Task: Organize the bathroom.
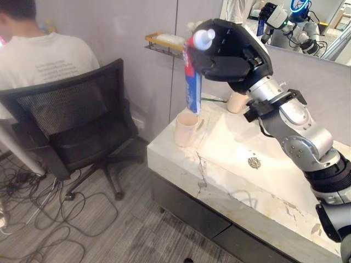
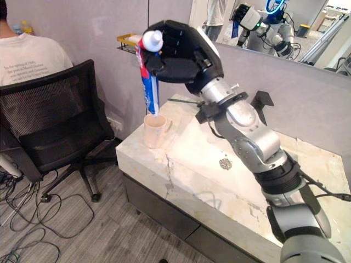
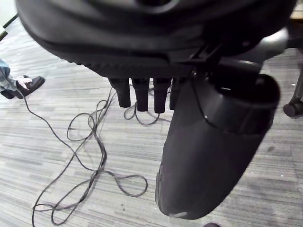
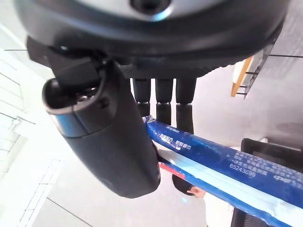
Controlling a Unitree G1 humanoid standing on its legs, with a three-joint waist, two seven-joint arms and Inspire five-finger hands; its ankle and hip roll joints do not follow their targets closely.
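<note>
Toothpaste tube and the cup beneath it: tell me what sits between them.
Nothing. In the right eye view the toothpaste tube, held cap up in the right hand, hangs with its lower end just at the rim of the cup on the counter.

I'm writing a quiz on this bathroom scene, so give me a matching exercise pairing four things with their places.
Things:
1. toothpaste tube
2. near cup
3. far cup
4. wire shelf

Places:
A. mounted on the wall
B. at the counter's corner, under the tube's lower end
C. held upright in the right hand
D. by the wall, behind the right arm

Pairs: 1-C, 2-B, 3-D, 4-A
</note>
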